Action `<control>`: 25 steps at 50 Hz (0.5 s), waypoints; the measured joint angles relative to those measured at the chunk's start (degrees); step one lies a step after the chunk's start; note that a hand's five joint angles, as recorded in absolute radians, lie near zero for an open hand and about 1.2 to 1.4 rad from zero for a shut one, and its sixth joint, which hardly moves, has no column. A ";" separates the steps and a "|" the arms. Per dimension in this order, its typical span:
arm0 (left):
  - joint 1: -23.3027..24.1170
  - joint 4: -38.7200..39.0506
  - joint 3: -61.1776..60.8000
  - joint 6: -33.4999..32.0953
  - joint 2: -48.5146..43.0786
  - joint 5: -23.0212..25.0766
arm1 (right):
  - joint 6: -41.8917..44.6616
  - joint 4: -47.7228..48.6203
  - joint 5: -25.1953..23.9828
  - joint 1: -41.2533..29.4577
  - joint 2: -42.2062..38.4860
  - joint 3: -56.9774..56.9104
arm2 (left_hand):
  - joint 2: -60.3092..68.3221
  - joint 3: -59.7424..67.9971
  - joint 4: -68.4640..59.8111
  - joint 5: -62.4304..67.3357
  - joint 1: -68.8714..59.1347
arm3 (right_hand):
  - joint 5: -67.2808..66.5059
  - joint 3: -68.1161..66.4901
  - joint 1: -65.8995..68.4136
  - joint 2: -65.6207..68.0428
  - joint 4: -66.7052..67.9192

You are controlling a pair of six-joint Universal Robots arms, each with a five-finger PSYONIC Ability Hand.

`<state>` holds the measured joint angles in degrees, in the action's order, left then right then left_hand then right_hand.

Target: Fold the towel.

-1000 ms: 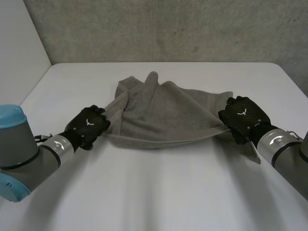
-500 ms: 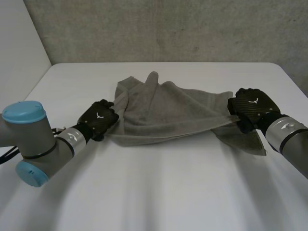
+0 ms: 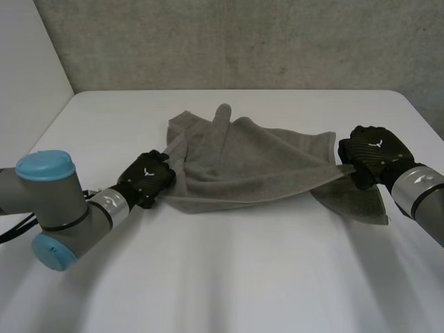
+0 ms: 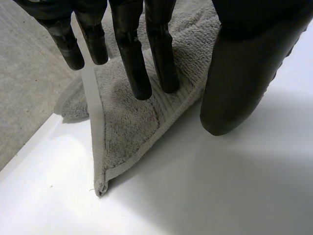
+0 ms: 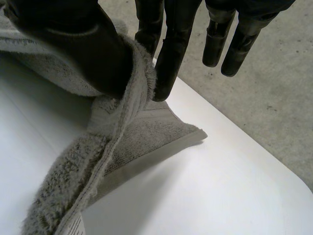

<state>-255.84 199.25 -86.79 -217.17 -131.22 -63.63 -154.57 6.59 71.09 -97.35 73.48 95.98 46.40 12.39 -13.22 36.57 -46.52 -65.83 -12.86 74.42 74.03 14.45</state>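
Towel (image 3: 250, 163) taut, left robot hand (image 3: 147, 179) pinching corner

The left arm (image 3: 69, 208) and right arm (image 3: 424, 198) are thick grey tubes, each ending in a silvery wrist ring with a white mark. The left arm's joint has a round light-blue cap (image 3: 45, 165) on top and another at its near end. The left robot hand (image 3: 147, 177) and right robot hand (image 3: 373, 151) are black and finely textured, with a small white emblem on the back. The fingers (image 4: 131, 51) are slim and round-tipped; the thumb (image 4: 239, 73) is broad and smooth.
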 measured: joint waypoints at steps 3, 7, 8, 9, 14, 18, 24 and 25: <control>-0.02 0.07 0.15 0.00 -0.24 0.04 | 0.01 0.00 0.01 -0.04 0.00 -0.01 | 0.03 0.00 0.00 0.02 -0.04 | 0.00 0.00 0.00 0.00 0.00; 0.00 0.15 0.42 0.00 -0.80 0.08 | 0.04 0.00 0.01 -0.04 0.00 -0.01 | 0.31 0.00 0.00 0.15 -0.16 | 0.00 0.00 0.00 0.00 0.00; 0.03 0.16 0.51 0.00 -0.99 0.09 | 0.05 0.00 0.02 -0.04 0.00 -0.01 | 0.40 0.00 0.00 0.25 -0.32 | 0.00 0.00 0.00 0.00 0.00; 0.05 0.16 0.57 0.00 -1.08 0.09 | 0.05 0.00 0.01 -0.04 0.00 0.00 | 1.58 0.00 0.00 1.24 -1.36 | 0.00 0.00 0.00 0.00 0.00; 0.50 0.15 1.05 0.02 -1.86 0.08 | 0.06 0.00 0.01 -0.04 -0.01 0.06 | 18.64 0.00 0.00 16.66 -17.72 | 0.00 0.00 0.00 0.00 0.00; 0.90 0.02 1.41 0.10 -2.08 0.12 | 0.06 -0.03 0.02 -0.04 0.00 0.13 | 28.12 0.00 0.00 28.75 -26.81 | 0.00 0.00 0.00 0.00 0.00; 1.56 -0.11 1.56 0.41 -1.50 0.18 | 0.01 -0.14 0.01 -0.01 0.02 0.23 | 28.14 0.00 0.00 28.89 -27.83 | 0.00 0.00 0.00 0.00 0.00; 1.64 -0.14 1.56 0.62 -1.21 0.19 | 0.00 -0.15 0.01 0.01 0.03 0.27 | 28.14 0.00 0.00 28.89 -27.83 | 0.00 0.00 0.00 0.00 0.00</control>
<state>-254.20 199.11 -85.23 -216.55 -132.42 -63.44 -154.57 6.44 71.10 -97.34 73.51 96.25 74.53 12.39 -13.22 65.45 -74.36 -65.83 -12.86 74.42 74.03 14.45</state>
